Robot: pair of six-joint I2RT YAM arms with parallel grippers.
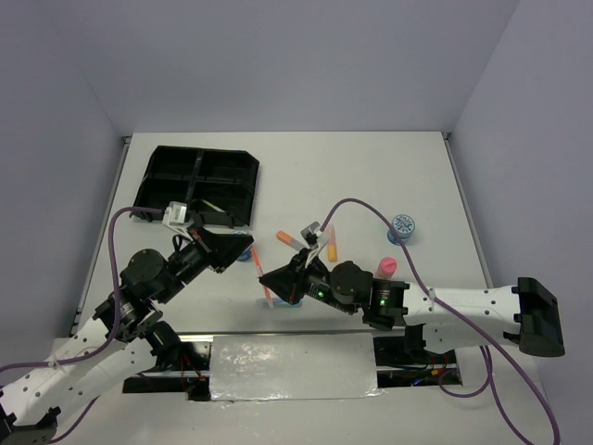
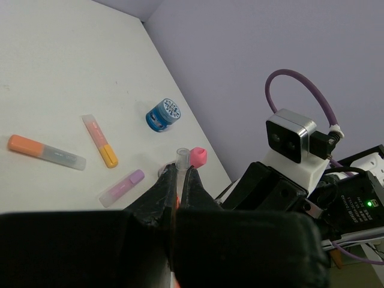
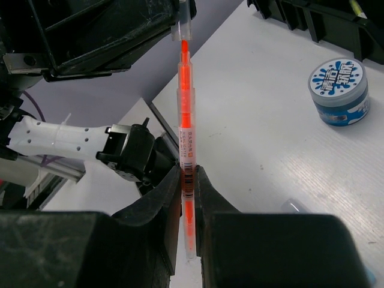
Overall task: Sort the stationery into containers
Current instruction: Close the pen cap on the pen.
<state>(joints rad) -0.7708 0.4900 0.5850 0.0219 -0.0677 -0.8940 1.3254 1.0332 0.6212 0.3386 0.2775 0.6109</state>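
A thin orange pen (image 3: 185, 114) hangs in the air above the table, held at one end and near its middle. My right gripper (image 3: 188, 180) is shut on its middle, by the barcode. My left gripper (image 2: 180, 171) is shut on its clear tip (image 2: 182, 157). In the top view the pen (image 1: 261, 278) runs from the left gripper (image 1: 246, 258) on past the right gripper (image 1: 270, 287). The black divided tray (image 1: 199, 181) lies at the back left. On the table lie an orange highlighter (image 2: 45, 152), a pink-yellow one (image 2: 100, 141), a purple one (image 2: 122, 187), a blue jar with a blue-white lid and a pink-capped bottle (image 2: 197, 157).
Another blue jar with a blue-white lid stands near the tray's corner (image 3: 324, 24). A blue highlighter lies on the table below my right fingers. The right arm's wrist camera (image 2: 291, 141) sits close in front of my left gripper.
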